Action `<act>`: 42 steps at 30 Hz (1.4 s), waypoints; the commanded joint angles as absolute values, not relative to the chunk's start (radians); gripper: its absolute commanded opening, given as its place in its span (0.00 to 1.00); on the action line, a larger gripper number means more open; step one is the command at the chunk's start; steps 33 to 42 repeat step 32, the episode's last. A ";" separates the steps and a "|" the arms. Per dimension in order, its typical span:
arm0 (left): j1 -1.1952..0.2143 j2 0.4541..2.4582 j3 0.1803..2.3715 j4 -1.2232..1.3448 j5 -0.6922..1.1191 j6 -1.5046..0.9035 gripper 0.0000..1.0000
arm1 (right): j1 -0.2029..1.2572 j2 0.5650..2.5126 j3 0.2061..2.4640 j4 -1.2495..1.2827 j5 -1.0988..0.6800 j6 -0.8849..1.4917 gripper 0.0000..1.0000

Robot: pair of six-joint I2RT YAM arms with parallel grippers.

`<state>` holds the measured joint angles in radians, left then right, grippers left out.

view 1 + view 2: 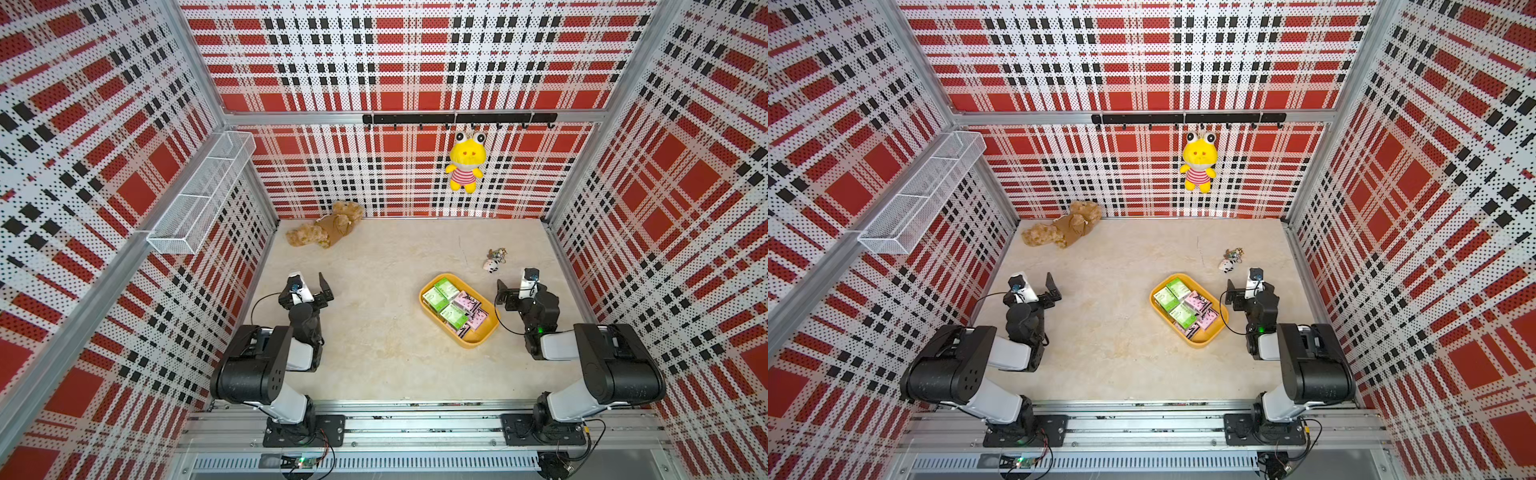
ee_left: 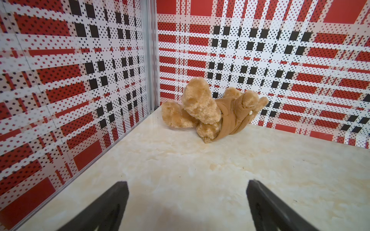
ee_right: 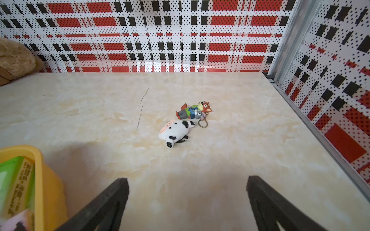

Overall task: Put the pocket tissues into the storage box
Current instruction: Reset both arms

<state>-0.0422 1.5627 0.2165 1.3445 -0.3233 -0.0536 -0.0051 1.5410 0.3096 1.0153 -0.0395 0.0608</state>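
Pocket tissues (image 1: pixel 446 309), green and pink, packed inside storage box (image 1: pixel 473 340), toward 3 o'clock on desk (image 1: pixel 374 332). Right gripper (image 3: pixel 188 180) just beside box at its 3 o'clock, jaws spread wide, empty. Left gripper (image 2: pixel 188 183) at desk's 9 o'clock, likewise spread, empty.

In a top view the left arm (image 1: pixel 257 365) is seen based at about 7 o'clock and the right arm (image 1: pixel 615 365) at about 5 o'clock. Each is folded at the elbow, with its forearm directed toward 12 o'clock. The left gripper (image 2: pixel 188 183) is seen with jaws spread wide and nothing between them. The right gripper (image 3: pixel 188 179) is likewise spread wide and empty.
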 commanded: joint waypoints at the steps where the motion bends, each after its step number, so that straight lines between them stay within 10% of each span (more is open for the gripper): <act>1: -0.048 1.572 0.212 1.378 -0.338 -0.039 0.99 | 0.004 1.544 0.315 1.053 -0.003 0.048 1.00; 42: -0.048 1.568 0.213 1.374 -0.333 -0.040 0.99 | 0.005 1.543 0.315 1.049 -0.002 0.049 1.00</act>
